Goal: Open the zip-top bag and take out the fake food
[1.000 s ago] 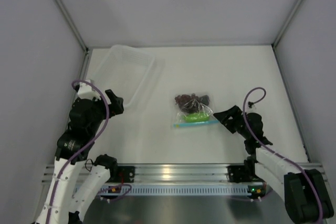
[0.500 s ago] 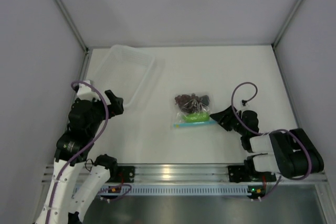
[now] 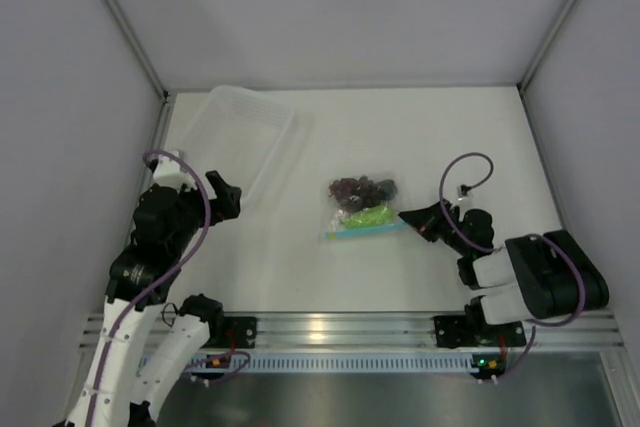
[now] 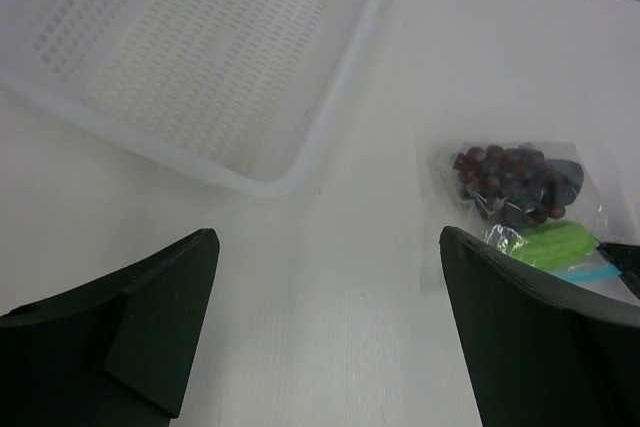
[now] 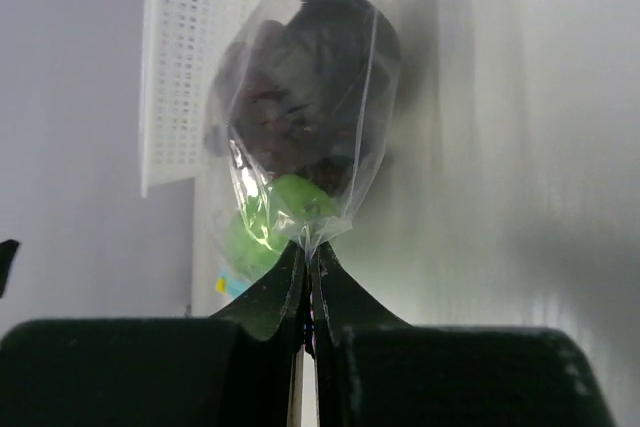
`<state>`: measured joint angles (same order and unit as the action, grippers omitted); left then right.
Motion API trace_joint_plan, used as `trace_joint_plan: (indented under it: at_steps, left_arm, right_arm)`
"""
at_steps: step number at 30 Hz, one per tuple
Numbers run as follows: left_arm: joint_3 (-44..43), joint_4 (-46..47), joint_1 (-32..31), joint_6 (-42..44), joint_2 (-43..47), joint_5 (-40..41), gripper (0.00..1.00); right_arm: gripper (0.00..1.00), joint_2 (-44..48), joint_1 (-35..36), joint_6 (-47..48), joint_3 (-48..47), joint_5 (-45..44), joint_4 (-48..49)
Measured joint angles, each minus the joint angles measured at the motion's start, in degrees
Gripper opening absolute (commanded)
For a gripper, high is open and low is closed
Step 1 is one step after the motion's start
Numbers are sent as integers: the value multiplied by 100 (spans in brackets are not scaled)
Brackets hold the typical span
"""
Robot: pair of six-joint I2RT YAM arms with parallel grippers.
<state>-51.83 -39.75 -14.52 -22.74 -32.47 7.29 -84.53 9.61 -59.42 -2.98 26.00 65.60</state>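
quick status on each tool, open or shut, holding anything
Left tool: open, holding nothing.
Right tool: closed, pinching an edge of the zip-top bag.

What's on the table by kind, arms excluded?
zip-top bag: 1
perforated tub: 1
fake food pieces, all inside the bag: 3 (grape bunch, green piece, dark lump)
Total: 5
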Motion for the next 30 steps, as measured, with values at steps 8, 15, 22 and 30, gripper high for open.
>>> trace_joint_plan:
  at_steps: [8,15,22,30]
  left_arm:
    - [0,511,-184,-299,-1290,-1349,98]
    - [450,2138,-2041,-481,-1759,-1248,98]
    - [1781,4754,-2715,46,-1766,-1943,98]
    - [2503,6712,-2717,682,-1665,-2627,98]
  right_arm:
    - [0,4197,39,-330,-247,-737,-3904]
    - [0,5274,39,-214,-1873,-1338,-6830]
    - [0,5355,39,-238,-2470,-1517,-8148]
    - [0,5578,39,-492,-3233,-1759,-8935]
